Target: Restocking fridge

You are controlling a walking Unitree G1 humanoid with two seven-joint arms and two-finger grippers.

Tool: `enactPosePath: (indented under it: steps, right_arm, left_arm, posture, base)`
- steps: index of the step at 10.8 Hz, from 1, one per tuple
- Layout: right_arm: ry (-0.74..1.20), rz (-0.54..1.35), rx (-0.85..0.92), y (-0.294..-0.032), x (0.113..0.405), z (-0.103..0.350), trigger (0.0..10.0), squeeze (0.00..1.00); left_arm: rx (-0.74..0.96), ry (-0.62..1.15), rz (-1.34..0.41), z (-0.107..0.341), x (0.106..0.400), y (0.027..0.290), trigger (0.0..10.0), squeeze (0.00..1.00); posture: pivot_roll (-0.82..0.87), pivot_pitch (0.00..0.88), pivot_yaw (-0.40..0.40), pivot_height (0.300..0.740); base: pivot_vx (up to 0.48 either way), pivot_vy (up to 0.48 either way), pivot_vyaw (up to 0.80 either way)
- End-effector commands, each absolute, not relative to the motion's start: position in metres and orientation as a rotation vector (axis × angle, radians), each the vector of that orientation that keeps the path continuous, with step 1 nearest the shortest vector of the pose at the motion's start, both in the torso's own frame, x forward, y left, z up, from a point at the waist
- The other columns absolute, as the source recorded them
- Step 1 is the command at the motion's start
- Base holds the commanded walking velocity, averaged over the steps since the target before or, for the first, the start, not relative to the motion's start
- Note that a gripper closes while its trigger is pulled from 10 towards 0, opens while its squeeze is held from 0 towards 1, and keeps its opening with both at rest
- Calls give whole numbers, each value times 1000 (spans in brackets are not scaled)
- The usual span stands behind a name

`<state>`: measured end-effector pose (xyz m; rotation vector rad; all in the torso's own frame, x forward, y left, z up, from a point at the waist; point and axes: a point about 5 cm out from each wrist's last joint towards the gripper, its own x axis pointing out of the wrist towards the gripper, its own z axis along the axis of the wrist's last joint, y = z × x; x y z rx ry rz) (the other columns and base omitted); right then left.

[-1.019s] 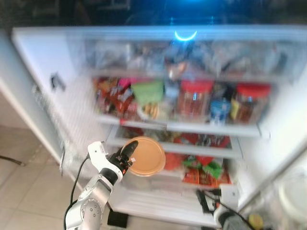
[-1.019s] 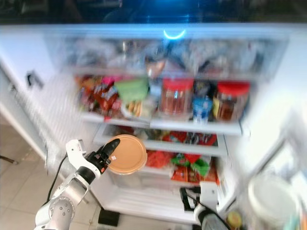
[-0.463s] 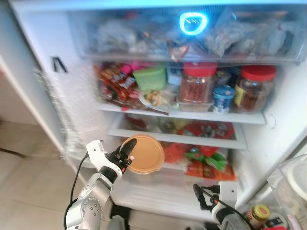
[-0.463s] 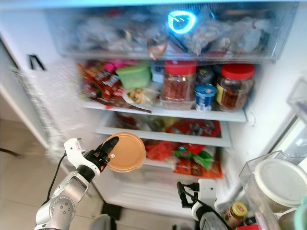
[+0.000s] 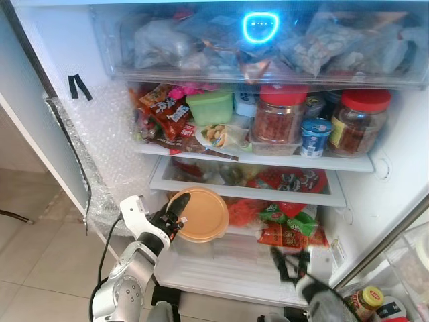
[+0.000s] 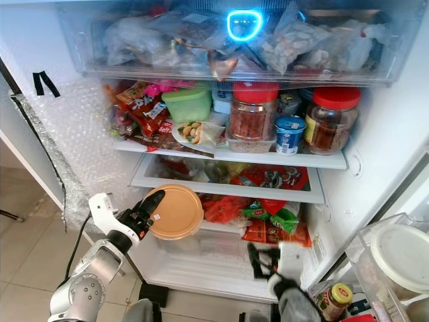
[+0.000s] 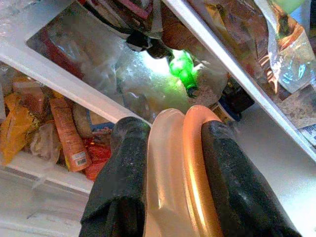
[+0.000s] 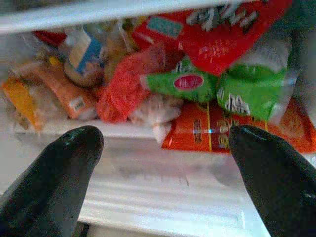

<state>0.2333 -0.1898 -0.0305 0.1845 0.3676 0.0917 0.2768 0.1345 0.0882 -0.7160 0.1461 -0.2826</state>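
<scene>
My left gripper [image 5: 178, 209] is shut on a round container with an orange lid [image 5: 201, 215], held on edge in front of the fridge's lower shelf [image 5: 248, 193]. In the left wrist view both black fingers [image 7: 123, 173] pinch the container's rim [image 7: 183, 168]. My right gripper [image 5: 290, 259] is open and blurred, low at the front of the fridge, just below the red and green snack bags [image 5: 288, 227]. The right wrist view has its fingertips [image 8: 64, 153] spread wide before those bags [image 8: 197, 84], with nothing between them.
The middle shelf [image 5: 268, 159] carries red-lidded jars [image 5: 358, 121], a green tub [image 5: 209, 106] and snack packets. A clear drawer [image 5: 255, 47] of bags sits on top. Bubble wrap [image 5: 100, 141] lines the left wall. Door bins at right hold a small jar [image 5: 365, 298] and a white-lidded tub [image 6: 402, 251].
The blurred, shifting picture has steadied as the camera moved. My right gripper has moved toward the snack bags. The left gripper still holds the orange-lidded container in about the same place.
</scene>
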Motion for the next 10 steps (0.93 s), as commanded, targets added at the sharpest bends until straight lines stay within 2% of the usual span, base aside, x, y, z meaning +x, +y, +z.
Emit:
enactPosePath:
  steps: [1,6,10]
  right_arm:
    - [337,110,189,-187,238,-26,10000,0]
    - [528,113,176,-184,203,-55,10000,0]
    - [590,58,148,-189,196,-61,10000,0]
  left_arm:
    - [-725,118,-280,93,280,132,10000,0]
    - [-717,118,-290,93,284,129,10000,0]
    - [-709,106,-270,93,285,130,10000,0]
  posture:
    - [-149,0,42,650]
    - [-156,0,39,650]
    - [-146,0,33,650]
  base:
    - [0,0,0]
    - [0,0,0]
    - [0,0,0]
